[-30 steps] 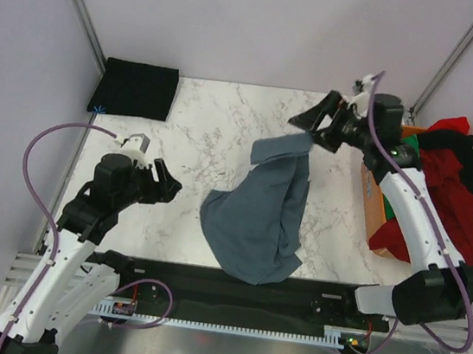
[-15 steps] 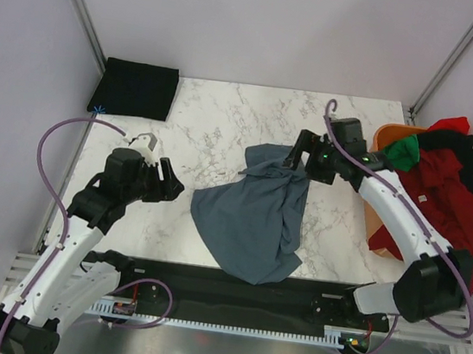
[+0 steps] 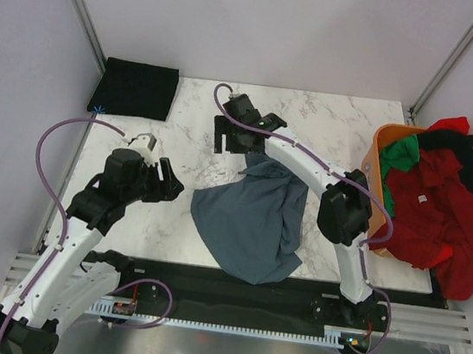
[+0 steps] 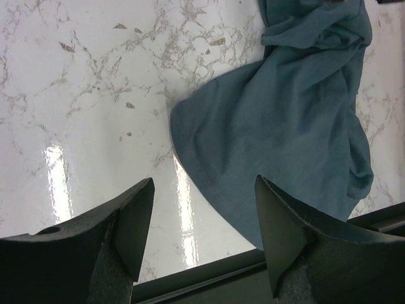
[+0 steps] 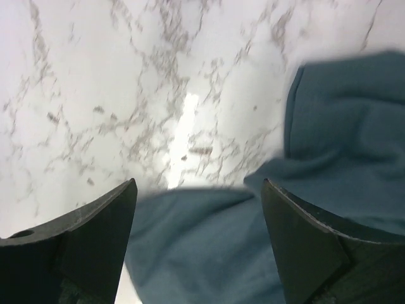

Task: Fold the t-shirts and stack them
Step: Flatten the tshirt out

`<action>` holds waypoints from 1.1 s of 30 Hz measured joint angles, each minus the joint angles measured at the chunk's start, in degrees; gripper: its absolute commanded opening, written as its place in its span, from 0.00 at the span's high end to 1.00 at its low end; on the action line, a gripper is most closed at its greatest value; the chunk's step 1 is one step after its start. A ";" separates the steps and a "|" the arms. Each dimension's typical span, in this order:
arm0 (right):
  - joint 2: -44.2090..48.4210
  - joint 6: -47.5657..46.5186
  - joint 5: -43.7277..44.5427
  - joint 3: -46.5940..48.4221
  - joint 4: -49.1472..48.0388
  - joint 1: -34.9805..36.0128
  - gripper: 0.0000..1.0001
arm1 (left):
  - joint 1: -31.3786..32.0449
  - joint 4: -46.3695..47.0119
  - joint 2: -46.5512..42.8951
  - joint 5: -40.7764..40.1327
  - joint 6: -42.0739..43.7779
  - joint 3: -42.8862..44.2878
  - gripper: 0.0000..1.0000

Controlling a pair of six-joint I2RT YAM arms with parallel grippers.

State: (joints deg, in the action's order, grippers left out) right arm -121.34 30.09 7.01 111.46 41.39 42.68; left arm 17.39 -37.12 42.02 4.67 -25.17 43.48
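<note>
The right claw (image 5: 196,209) is spread wide with nothing between its fingers, hanging over the top edge of the blue-grey shirt (image 3: 256,223) and bare marble. The left claw (image 4: 202,215) is spread too and empty, hovering over the table (image 3: 182,126) just left of that shirt's edge. The blue-grey shirt lies crumpled mid-table, reaching the front edge. 1 black shirt (image 3: 136,88) sits folded flat at the far left corner. Far right, a red shirt (image 3: 441,213) and a green shirt (image 3: 401,153) spill out of the orange basket (image 3: 377,182).
</note>
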 measured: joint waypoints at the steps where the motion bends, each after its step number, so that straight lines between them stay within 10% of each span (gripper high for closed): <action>1: -2.12 -0.76 1.68 3.02 0.66 0.02 0.14 | 0.02 -0.02 -0.20 -0.07 -0.02 0.00 0.28; 21: -27.28 -8.94 10.97 25.31 6.01 -6.80 0.41 | 0.11 0.00 -1.57 -0.11 -0.09 -0.02 0.28; 28: -25.49 -8.61 10.27 20.81 1.95 -6.34 0.97 | 0.11 -0.02 -1.55 -0.13 -0.09 -0.07 0.27; 33: -23.82 -8.68 10.25 18.05 1.27 -6.43 1.00 | 0.11 0.00 -1.03 -0.39 -0.20 -0.07 0.27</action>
State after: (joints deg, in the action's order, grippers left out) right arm -145.16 21.41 17.26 129.51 42.65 36.25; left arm 17.50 -37.12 40.99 4.27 -25.36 43.42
